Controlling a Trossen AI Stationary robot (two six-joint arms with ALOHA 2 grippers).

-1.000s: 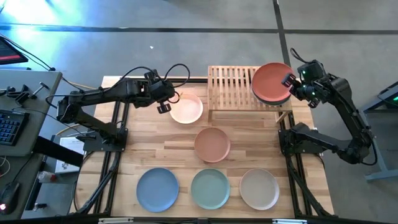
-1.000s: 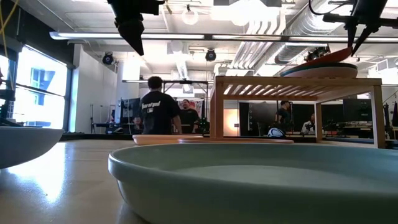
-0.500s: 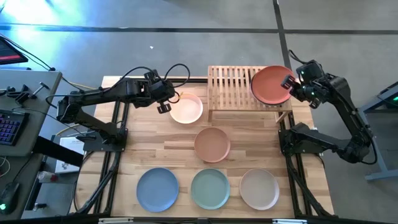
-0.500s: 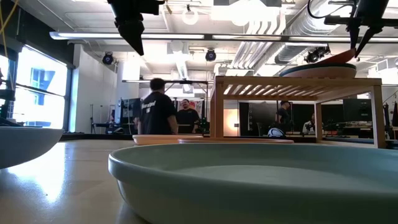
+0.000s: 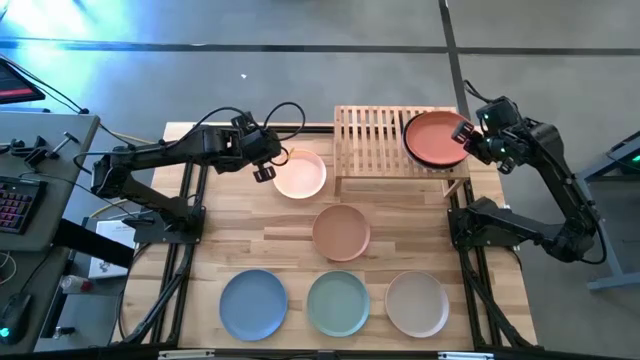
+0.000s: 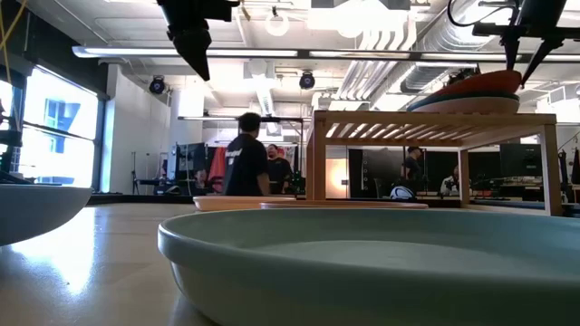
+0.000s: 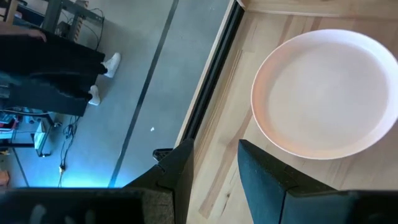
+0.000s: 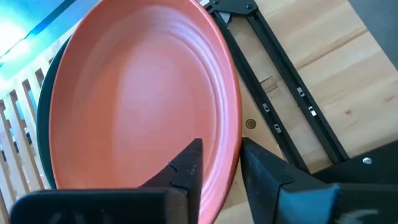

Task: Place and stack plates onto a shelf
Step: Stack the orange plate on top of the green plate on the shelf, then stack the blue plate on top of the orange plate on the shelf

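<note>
The rust red plate lies on the dark teal plate, at the right end of the slatted shelf. In the low view the red plate still tips a little, its right rim higher. My right gripper is open at the plate's right rim, one finger over the inside and one outside. My left gripper is open and hovers beside the pale pink plate, on its left. The salmon, light blue, mint and beige plates rest flat on the table. No tan plate shows.
The shelf's left half shows bare slats. Black frame rails run beside the table's right edge, under my right gripper. People stand in the room beyond the table. A desk with a keyboard sits left of the table.
My right gripper has come down slightly and spread its fingers, letting go of the rust red plate. The plate, earlier tilted with its right rim raised, has settled lower onto the dark teal plate. My left arm has kept still.
</note>
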